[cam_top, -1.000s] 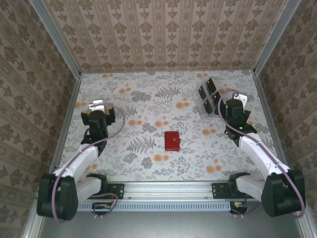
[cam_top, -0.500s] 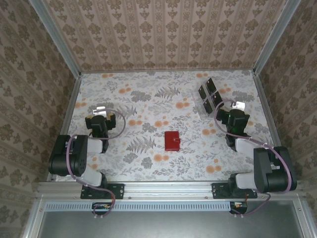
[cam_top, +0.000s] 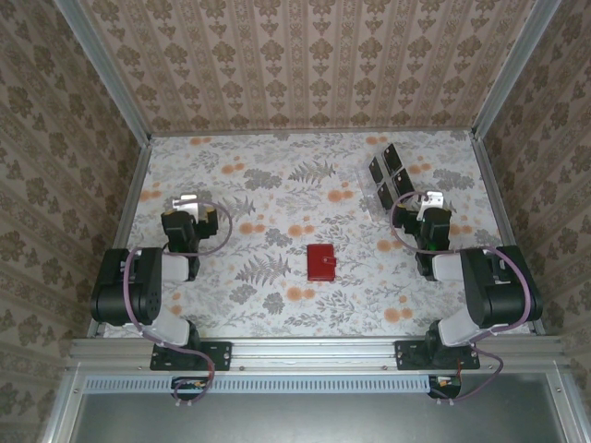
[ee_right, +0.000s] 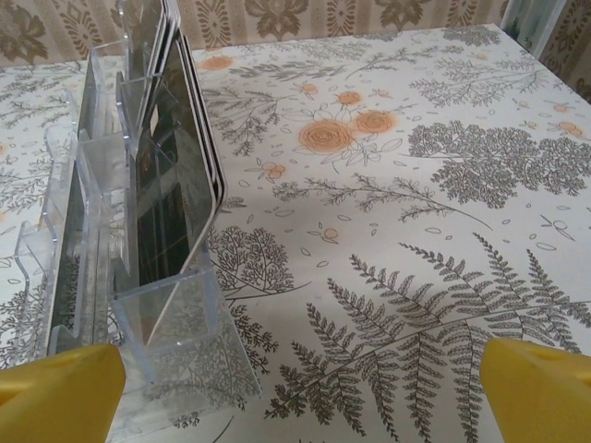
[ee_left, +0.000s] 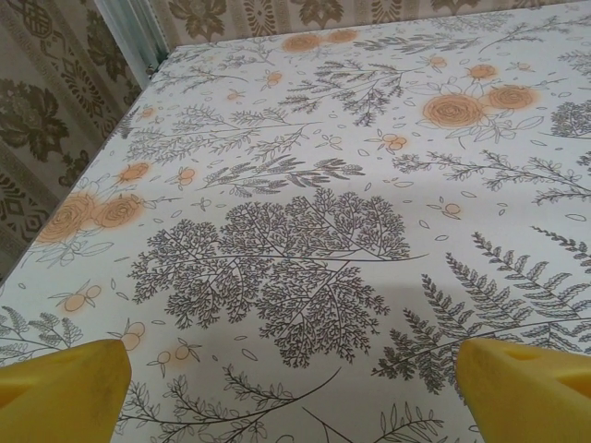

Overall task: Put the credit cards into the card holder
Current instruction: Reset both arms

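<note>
Right gripper [ee_right: 300, 397] sat low beside the clear plastic slotted tray [ee_right: 102, 277], its yellow fingers [ee_right: 55, 388] spread as wide as they go, nothing between them. Left gripper [ee_left: 295, 401] was the same: fingers [ee_left: 531, 388] wide apart and empty, over bare floral-print tabletop [cam_top: 277, 185] on the left side.

The thin near-black rectangular credit cards [ee_right: 175, 185] stood on edge in the tray at the far right of the table. The small flat red folding card holder [cam_top: 321, 263] lay near the middle, well apart from them, and looked shut.

The step in hand, as I judged it, was the first pick. To do it well, the right arm would swing left onto the tray, pinch one card by its top edge and draw it straight up along its slot. That tray looked light, so a sideways pull could drag or tip it. The holder would likely need opening too, a job for the left arm.

The count: one card holder, one tray, two grippers. Four dark card faces showed from above, though some slots may have held more than one; the stacked edges were too close to separate.
</note>
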